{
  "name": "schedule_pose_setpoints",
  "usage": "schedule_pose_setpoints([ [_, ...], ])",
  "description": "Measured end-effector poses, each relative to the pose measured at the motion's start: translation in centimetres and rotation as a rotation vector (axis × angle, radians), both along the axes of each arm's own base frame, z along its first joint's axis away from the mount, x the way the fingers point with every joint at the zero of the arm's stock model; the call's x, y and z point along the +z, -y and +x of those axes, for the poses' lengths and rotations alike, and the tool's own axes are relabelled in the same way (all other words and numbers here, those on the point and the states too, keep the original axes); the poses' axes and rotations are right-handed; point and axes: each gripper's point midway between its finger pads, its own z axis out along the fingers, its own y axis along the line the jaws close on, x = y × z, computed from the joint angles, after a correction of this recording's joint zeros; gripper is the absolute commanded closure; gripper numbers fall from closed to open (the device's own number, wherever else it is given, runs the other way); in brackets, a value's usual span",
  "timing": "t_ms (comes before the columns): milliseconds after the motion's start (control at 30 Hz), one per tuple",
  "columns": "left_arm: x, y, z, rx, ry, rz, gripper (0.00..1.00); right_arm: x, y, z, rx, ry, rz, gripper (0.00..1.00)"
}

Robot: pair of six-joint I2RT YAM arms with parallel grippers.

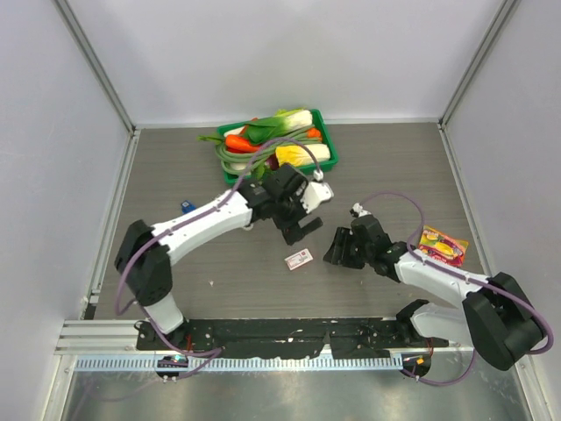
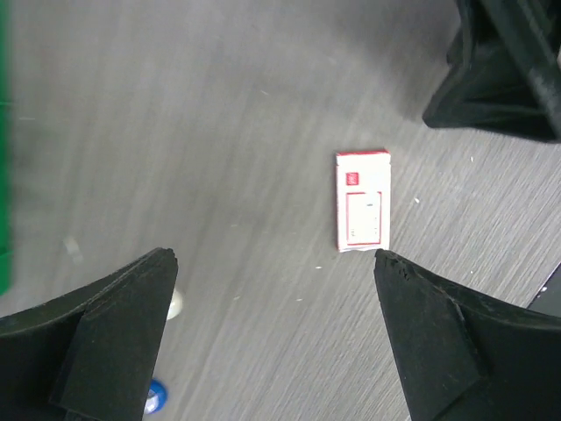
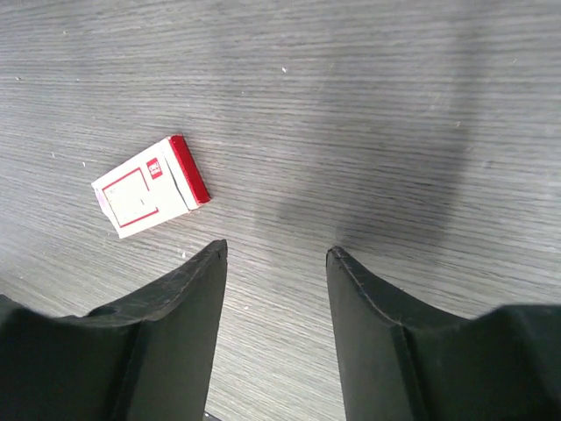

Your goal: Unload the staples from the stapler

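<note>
No black stapler and no staple strips show in any view. My left gripper [image 1: 300, 230] hangs open and empty above the table's middle; in its wrist view [image 2: 273, 256] the fingertips stand wide apart over bare wood. My right gripper [image 1: 340, 253] is open and empty just right of it, low over the table, and in its wrist view [image 3: 277, 249] there is only wood grain between the fingers. A small flat pink-and-white box [image 1: 299, 259] lies between the two grippers. It also shows in the left wrist view [image 2: 363, 200] and the right wrist view [image 3: 149, 186].
A green tray [image 1: 326, 132] of toy vegetables stands at the back centre. A small blue object [image 1: 187, 207] lies left of the left arm; it also shows in the left wrist view [image 2: 156, 396]. A colourful snack packet [image 1: 443, 246] lies at the right.
</note>
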Motion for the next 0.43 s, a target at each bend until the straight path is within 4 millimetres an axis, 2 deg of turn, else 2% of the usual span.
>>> schedule_pose_setpoints([
  [133,7.0,-1.7,2.7,0.098,0.088,-0.106,0.00,1.4,0.4,1.0,0.005,0.028,-0.042,0.41],
  [233,10.5,-5.7,5.3,0.230,0.111,-0.173,0.00,3.4,0.2,2.4,0.011,0.077,-0.055,0.41],
  [367,11.8,-13.3,7.7,0.447,0.078,-0.233,0.00,5.9,-0.2,3.9,0.023,0.143,-0.050,0.40],
  [433,11.4,-17.0,7.7,0.544,0.070,-0.234,0.00,6.7,-0.3,4.2,0.031,0.165,-0.050,0.40],
])
